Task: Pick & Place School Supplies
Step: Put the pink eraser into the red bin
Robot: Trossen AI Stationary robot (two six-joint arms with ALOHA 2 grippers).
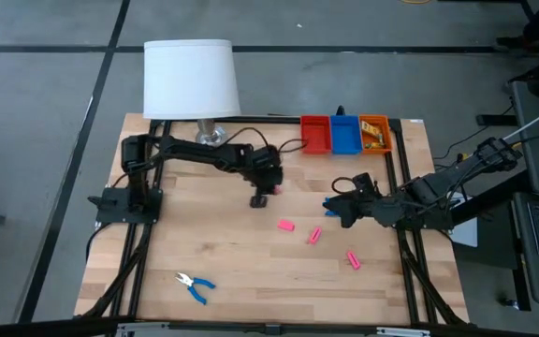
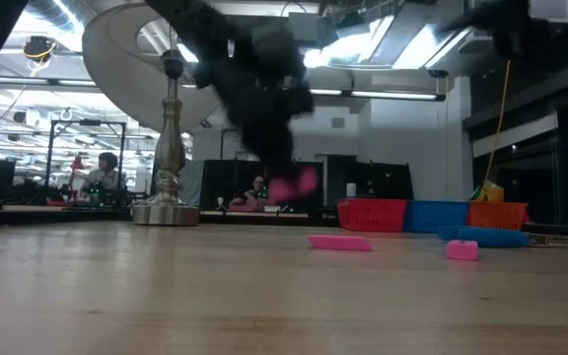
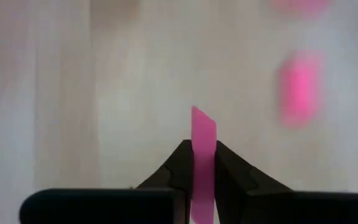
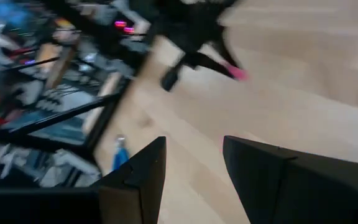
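one pink eraser [image 3: 202, 143] sits clamped upright in the left pincer [image 1: 262, 195], lifted off the tabletop [image 1: 241, 262]; the trays [image 1: 345, 134] lie off toward the lamp-side edge, nearer the right arm's reach. right pincer [image 1: 342, 212] hangs open, empty.

We see one thin pink eraser block [image 3: 202, 163] pinched upright between dark fingers, raised above the wooden table [image 1: 251, 271] near its middle. Three more pink blocks lie flat on the wood, apart from one another: one [image 1: 285, 225] near the centre, a second [image 1: 314, 235] just beside it, a third [image 1: 353, 259] nearer the front edge. A pair of blue-handled pliers [image 1: 195, 285] lies at the front left, its handles slightly spread. Something blue [image 1: 329, 206] shows at the right, mostly hidden.
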